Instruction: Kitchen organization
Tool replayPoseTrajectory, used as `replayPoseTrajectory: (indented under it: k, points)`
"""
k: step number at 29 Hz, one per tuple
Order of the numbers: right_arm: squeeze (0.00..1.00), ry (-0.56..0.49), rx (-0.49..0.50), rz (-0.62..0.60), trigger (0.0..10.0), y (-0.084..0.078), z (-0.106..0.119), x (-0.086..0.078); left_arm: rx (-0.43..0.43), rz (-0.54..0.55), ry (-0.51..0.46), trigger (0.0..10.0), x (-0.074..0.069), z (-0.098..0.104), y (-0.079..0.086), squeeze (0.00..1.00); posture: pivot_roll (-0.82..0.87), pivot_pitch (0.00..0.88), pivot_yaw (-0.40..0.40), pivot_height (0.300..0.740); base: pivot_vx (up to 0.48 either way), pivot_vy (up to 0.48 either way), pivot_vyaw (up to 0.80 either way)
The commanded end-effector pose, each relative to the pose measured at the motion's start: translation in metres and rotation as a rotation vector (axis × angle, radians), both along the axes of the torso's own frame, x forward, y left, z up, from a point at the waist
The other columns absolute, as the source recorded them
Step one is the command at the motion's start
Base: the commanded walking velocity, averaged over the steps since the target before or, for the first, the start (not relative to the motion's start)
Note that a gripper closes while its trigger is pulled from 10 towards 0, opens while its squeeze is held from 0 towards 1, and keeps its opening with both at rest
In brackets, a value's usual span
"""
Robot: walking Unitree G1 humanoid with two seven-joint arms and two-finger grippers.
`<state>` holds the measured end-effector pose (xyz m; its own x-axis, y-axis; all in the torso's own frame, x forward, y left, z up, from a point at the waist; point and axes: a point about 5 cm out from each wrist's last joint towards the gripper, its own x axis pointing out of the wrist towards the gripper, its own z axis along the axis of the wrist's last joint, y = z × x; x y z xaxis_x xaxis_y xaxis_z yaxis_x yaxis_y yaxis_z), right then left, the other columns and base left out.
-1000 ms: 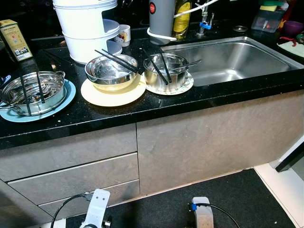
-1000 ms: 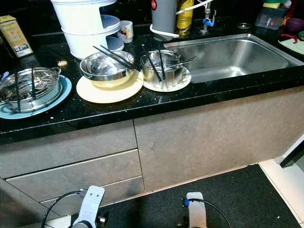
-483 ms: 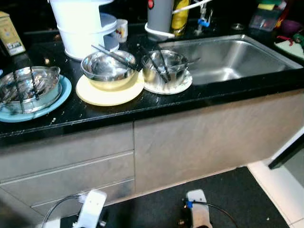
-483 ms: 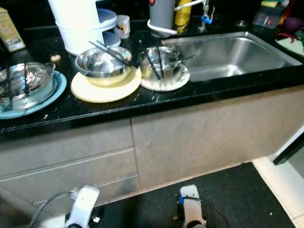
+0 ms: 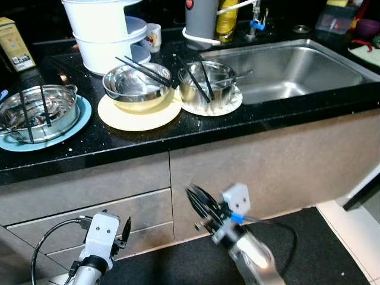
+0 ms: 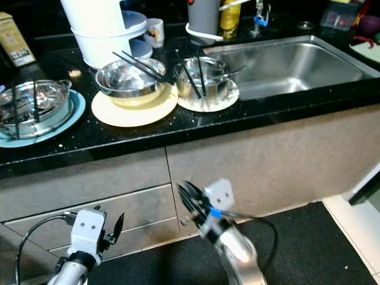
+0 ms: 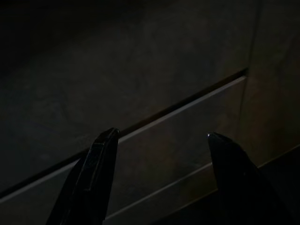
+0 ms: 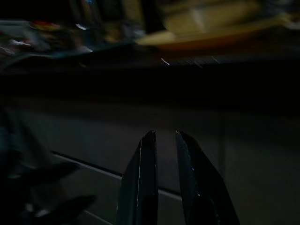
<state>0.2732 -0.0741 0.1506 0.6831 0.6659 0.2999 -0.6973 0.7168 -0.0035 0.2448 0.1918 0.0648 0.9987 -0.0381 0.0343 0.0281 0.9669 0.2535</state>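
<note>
Kitchen counter shot, looking down at a black countertop (image 5: 119, 142) with a row of dirty dishes along it.

- Far left: steel pot (image 5: 38, 110) on a blue plate (image 5: 83, 119), two black chopsticks (image 5: 27, 116) standing in it.
- Middle: steel bowl (image 5: 138, 88) on a yellow plate (image 5: 139, 119), another pair of chopsticks (image 5: 145, 70) laid across its rim.
- Just right of that, plates touching or nearly so: smaller steel bowl (image 5: 208, 83) on a white patterned plate (image 5: 230, 105), with chopsticks (image 5: 199, 83) and what looks like a spoon handle poking out toward the sink (image 5: 285, 71).

Behind the dishes: stacked white tubs (image 5: 104, 29), a little mug (image 5: 154, 37), a grey canister (image 5: 200, 18), a yellow bottle (image 5: 227, 15), and a yellow box (image 5: 15, 44) way off at the far left.

Both arms down low, well below the counter edge and apart from all the dishes. Left gripper (image 5: 123, 230) near the bottom left, in front of the grey drawers (image 5: 89, 202), jaws spread wide with nothing in them. Right gripper (image 5: 199, 202) raised a bit higher, in front of the cabinet front just right of the drawers, above the dark mat (image 5: 314, 243). Fingers (image 8: 145, 178) there almost pinched together, only a thin slit between, holding nothing.
</note>
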Motion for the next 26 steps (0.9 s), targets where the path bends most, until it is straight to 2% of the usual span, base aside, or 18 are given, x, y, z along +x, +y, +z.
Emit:
replayPoseTrajectory:
  k: [1, 2, 3, 4, 6, 8, 9, 13, 14, 16, 17, 18, 22, 26]
  points:
    - [0.00, -0.049, 0.007, 0.007, 10.0, 0.002, 0.019, 0.005, 0.003, 0.030, 0.010, 10.0, 0.000, 0.004, 0.004, 0.00, -0.07, 0.206, 0.021, 0.740, 0.000, 0.000, 0.00]
    - [0.00, -0.049, 0.007, 0.007, 10.0, 0.002, 0.019, 0.005, 0.003, 0.030, 0.010, 10.0, 0.000, 0.004, 0.004, 0.00, -0.07, 0.206, 0.021, 0.740, 0.000, 0.000, 0.00]
    - [0.00, -0.122, -0.006, -0.068, 10.0, 0.001, 0.039, 0.019, -0.048, 0.045, 0.011, 10.0, 0.004, 0.009, 0.001, 0.00, -0.07, 0.206, 0.021, 0.740, 0.000, 0.000, 0.00]
    - [0.00, -0.143, -0.017, -0.108, 10.0, 0.000, 0.045, 0.024, -0.069, 0.045, 0.019, 10.0, 0.005, 0.010, -0.001, 0.00, -0.07, 0.206, 0.021, 0.740, 0.000, 0.000, 0.00]
    - [0.00, -0.154, -0.024, -0.132, 10.0, -0.001, 0.048, 0.027, -0.080, 0.043, 0.024, 10.0, 0.006, 0.010, -0.003, 0.00, -0.07, 0.206, 0.021, 0.740, 0.000, 0.000, 0.00]
    - [0.00, -0.200, -0.158, -0.206, 10.0, 0.002, 0.058, 0.042, -0.105, 0.003, 0.006, 10.0, 0.010, 0.019, -0.012, 0.00, -0.07, 0.211, 0.032, 0.740, 0.000, 0.000, 0.00]
    - [0.00, -0.200, -0.158, -0.206, 10.0, 0.002, 0.058, 0.042, -0.105, 0.003, 0.006, 10.0, 0.010, 0.019, -0.012, 0.00, -0.07, 0.211, 0.032, 0.740, 0.000, 0.000, 0.00]
    - [0.00, -0.215, -0.210, -0.200, 10.0, 0.011, 0.069, 0.061, -0.161, -0.047, -0.016, 10.0, 0.016, 0.031, -0.023, 0.00, -0.05, 0.214, 0.023, 0.740, 0.000, 0.000, 0.00]
    - [0.12, -0.210, -0.222, -0.196, 10.0, 0.013, 0.071, 0.064, -0.180, -0.067, -0.011, 10.0, 0.017, 0.033, -0.026, 0.00, -0.05, 0.214, 0.023, 0.740, 0.000, 0.000, 0.00]
    - [0.12, -0.218, -0.245, -0.179, 10.0, 0.017, 0.075, 0.067, -0.181, -0.100, -0.017, 10.0, 0.016, 0.037, -0.030, 0.00, -0.05, 0.214, 0.023, 0.740, 0.000, 0.000, 0.00]
    - [0.89, -0.217, -0.246, -0.167, 10.0, 0.020, 0.079, 0.070, -0.180, -0.134, -0.024, 10.0, 0.015, 0.042, -0.034, 0.00, -0.05, 0.214, 0.023, 0.740, 0.000, 0.000, 0.00]
    - [1.00, -0.204, -0.210, -0.138, 10.0, 0.026, 0.088, 0.075, -0.170, -0.162, -0.041, 10.0, 0.014, 0.049, -0.039, 0.00, -0.05, 0.216, 0.022, 0.740, 0.000, 0.000, 0.00]
    - [1.00, -0.193, -0.172, -0.137, 10.0, 0.029, 0.095, 0.078, -0.187, -0.154, -0.052, 10.0, 0.016, 0.054, -0.039, 0.00, -0.05, 0.216, 0.022, 0.740, 0.000, 0.000, 0.00]
    - [1.00, -0.217, -0.132, -0.130, 10.0, 0.044, 0.120, 0.091, -0.202, -0.114, -0.063, 10.0, 0.021, 0.062, -0.034, 0.00, -0.06, 0.214, 0.029, 0.740, 0.000, 0.000, 0.00]
